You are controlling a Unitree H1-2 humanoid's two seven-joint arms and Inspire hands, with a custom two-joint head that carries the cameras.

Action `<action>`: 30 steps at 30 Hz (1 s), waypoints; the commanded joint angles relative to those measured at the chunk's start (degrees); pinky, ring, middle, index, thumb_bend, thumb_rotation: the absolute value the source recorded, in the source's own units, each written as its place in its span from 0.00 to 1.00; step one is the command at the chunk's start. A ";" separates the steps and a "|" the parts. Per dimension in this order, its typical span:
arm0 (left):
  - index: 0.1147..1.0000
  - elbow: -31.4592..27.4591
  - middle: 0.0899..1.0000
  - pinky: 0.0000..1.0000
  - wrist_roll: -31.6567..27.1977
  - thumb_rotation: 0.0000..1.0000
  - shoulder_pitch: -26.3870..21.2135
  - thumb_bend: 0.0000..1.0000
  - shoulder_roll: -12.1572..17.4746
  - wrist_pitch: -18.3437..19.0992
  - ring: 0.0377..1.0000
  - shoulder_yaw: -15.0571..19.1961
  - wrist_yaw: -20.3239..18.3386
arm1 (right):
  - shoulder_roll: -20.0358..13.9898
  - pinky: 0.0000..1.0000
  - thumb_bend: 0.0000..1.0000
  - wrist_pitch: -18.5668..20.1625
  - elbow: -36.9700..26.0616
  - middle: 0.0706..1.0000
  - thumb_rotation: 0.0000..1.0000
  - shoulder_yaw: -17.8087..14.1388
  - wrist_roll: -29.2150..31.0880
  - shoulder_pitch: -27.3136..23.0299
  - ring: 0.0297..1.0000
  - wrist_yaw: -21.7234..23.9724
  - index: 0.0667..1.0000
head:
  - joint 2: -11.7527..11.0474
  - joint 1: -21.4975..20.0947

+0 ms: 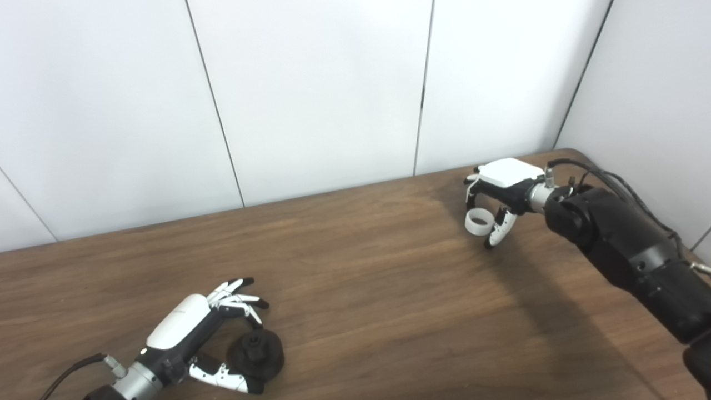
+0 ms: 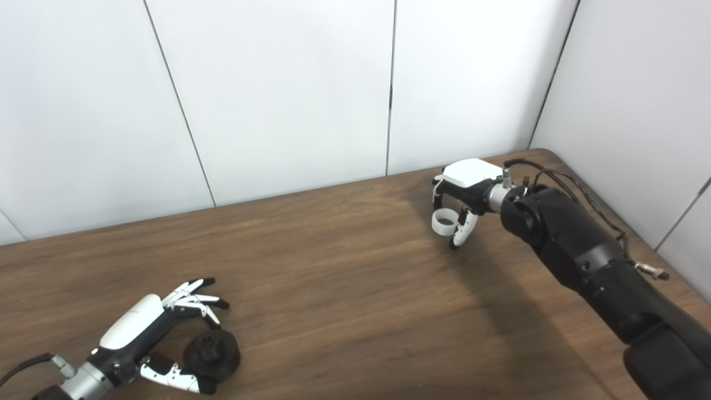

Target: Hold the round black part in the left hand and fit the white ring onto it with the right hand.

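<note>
The round black part (image 1: pixel 257 354) lies on the wooden table (image 1: pixel 361 289) at the near left, a small knob sticking up from its middle. My left hand (image 1: pixel 189 328) curves around it. Its fingers are spread just beyond and above the part, its thumb lies along the near side, and it clasps the part. At the far right my right hand (image 1: pixel 502 186) is shut on the white ring (image 1: pixel 479 220). The ring is pinched between fingers and thumb, hanging below the palm a little above the table.
White wall panels (image 1: pixel 311 94) stand right behind the table's far edge. A side wall (image 1: pixel 650 100) closes the right corner. Cables (image 1: pixel 622 180) run along my right forearm. Bare wood stretches between the two hands.
</note>
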 commanded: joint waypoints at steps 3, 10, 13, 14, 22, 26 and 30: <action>0.41 -1.19 0.77 1.00 -0.41 0.06 -1.07 0.52 1.42 -0.18 0.98 0.99 0.20 | -2.50 1.00 0.96 -0.14 -0.72 0.92 0.22 -0.84 0.07 -1.14 1.00 -0.01 0.63 | 0.16 0.02; 0.41 -1.05 0.76 1.00 -0.76 0.06 -1.01 0.52 1.29 -0.19 0.98 1.13 0.13 | -2.57 1.00 0.96 -0.26 -0.88 0.92 0.22 -0.96 0.29 -0.97 1.00 -0.17 0.63 | 0.10 0.04; 0.41 -1.20 0.76 1.00 -0.81 0.06 -0.92 0.52 1.27 -0.19 0.98 1.24 -0.02 | -2.52 1.00 0.96 -0.16 -1.00 0.92 0.22 -0.88 0.14 -0.87 1.00 -0.21 0.63 | 0.05 -0.02; 0.41 -1.13 0.76 1.00 -0.76 0.06 -0.96 0.52 1.25 -0.19 0.98 1.14 0.07 | -2.47 1.00 0.96 -0.28 -0.87 0.92 0.22 -0.86 0.11 -0.84 1.00 -0.43 0.62 | 0.05 -0.02; 0.41 -1.16 0.77 1.00 -0.65 0.06 -1.03 0.52 1.45 -0.19 0.98 1.08 0.16 | -2.47 1.00 0.93 -0.29 -0.27 0.92 0.20 -0.52 -0.17 -0.99 1.00 -0.36 0.63 | 0.14 0.02; 0.41 -1.00 0.76 1.00 -0.68 0.06 -1.17 0.52 1.40 -0.19 0.98 0.96 0.37 | -2.71 1.00 0.94 -0.23 -0.69 0.92 0.19 -0.80 0.00 -0.81 1.00 -0.37 0.62 | 0.10 -0.11; 0.41 -0.96 0.76 1.00 -0.60 0.06 -1.22 0.52 1.28 -0.19 0.98 0.92 0.36 | -3.15 1.00 0.95 -0.12 -1.30 0.92 0.20 -0.96 0.10 -0.58 1.00 0.00 0.62 | 0.00 -0.12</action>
